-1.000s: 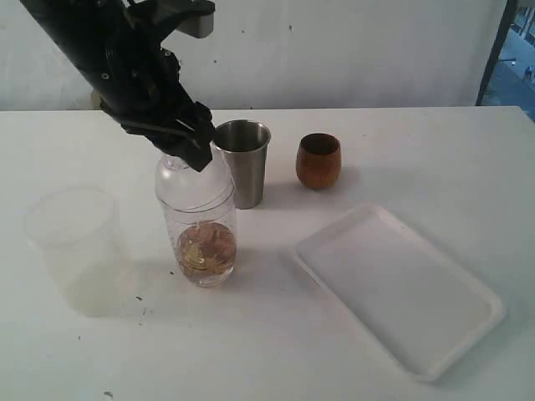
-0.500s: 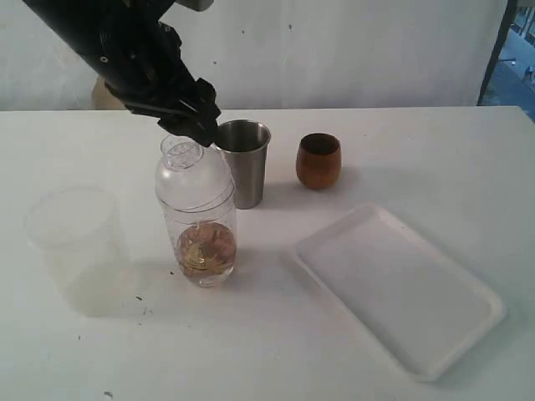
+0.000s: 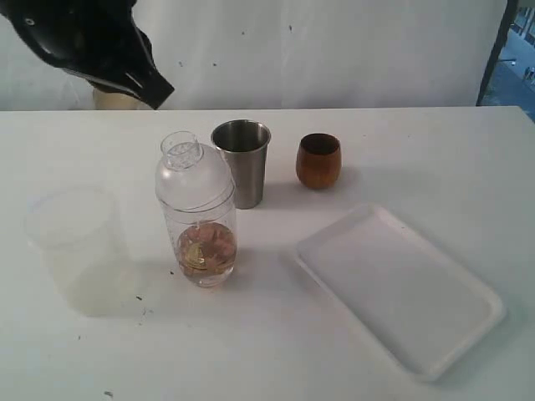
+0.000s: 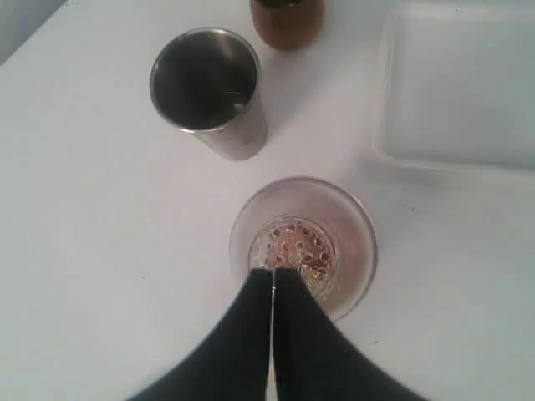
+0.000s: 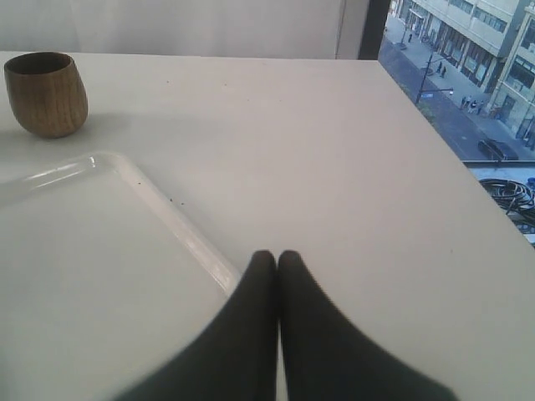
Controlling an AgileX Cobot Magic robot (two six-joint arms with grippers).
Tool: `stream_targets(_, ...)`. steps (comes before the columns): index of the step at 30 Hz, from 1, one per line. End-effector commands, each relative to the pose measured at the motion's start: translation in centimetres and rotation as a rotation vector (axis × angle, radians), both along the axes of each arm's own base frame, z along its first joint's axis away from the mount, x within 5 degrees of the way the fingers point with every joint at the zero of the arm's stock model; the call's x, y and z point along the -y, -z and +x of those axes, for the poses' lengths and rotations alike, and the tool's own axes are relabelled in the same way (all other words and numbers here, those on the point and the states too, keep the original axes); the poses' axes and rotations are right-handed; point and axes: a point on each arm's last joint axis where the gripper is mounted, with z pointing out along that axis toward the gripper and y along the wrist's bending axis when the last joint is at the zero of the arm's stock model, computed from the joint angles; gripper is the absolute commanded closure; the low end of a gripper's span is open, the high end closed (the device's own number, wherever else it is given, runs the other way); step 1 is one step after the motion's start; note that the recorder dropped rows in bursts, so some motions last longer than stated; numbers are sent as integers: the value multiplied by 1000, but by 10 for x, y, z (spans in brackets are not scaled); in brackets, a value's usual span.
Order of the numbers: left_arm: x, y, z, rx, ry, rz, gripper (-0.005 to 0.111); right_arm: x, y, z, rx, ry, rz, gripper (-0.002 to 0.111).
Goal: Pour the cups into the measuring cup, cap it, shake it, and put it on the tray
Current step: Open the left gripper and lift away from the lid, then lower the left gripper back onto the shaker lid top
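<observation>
Left end effector (image 4: 272,271): closed, empty, raised far-left of the cap (image 3: 191,174), not touching. Right end effector (image 5: 277,255): closed, empty, by a tray (image 5: 75,284) edge. Measuring cup (image 3: 203,242) stands capped on tabletop (image 3: 418,150), brown contents at bottom; steel tumbler (image 3: 242,163) just behind it, wooden cup (image 3: 318,160) right of that, tray near-right.

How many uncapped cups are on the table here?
3 in the exterior view: a steel cup just behind the capped cylinder, a wooden cup right of the steel one, and a frosted plastic cup at far left. None appears hidden.
</observation>
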Motion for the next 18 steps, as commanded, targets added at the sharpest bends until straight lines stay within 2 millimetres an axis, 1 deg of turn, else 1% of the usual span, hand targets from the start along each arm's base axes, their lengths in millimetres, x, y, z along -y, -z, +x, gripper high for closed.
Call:
stream_targets(1,-7,-6,-24,43,29,-110,107,0,1,0,4,9,7,108)
stream_targets(3,-8,3,-28,60,48,-121,107,0,1,0,4,9,7,108)
stream_targets(8,-4,34,-20,114,30,-168,107,0,1,0,4,9,7,108)
stream_targets(12,2,43,-14,177,47,-217,107,0,1,0,4,9,7,108)
stream_targets(14,5,48,-11,178,59,-221,107,0,1,0,4,9,7,108)
stream_targets(18,9,63,-5,123,67,-186,107,0,1,0,4,9,7,108)
